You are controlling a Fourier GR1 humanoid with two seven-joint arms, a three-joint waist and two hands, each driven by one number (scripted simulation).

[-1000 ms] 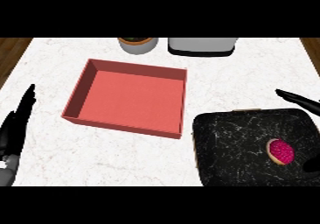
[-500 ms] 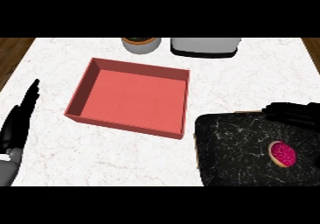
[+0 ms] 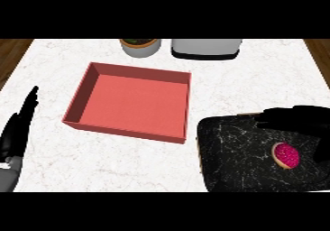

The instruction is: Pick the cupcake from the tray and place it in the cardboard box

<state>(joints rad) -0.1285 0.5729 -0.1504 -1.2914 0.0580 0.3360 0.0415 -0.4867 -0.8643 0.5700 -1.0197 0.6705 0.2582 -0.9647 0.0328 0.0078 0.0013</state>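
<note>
Lower open, empty right hand (image 3: 302, 121), poised beside cupcake (image 3: 285, 154) on tray (image 3: 234, 153), over pink top; curl round sides; lift clear before crossing to cardboard box (image 3: 131, 104). Leave straight-fingered left hand (image 3: 18, 131) resting.

tray (image 3: 234, 155) cut off below, right hand (image 3: 302, 118) running off right edge, pot (image 3: 139, 47) top cropped
</note>
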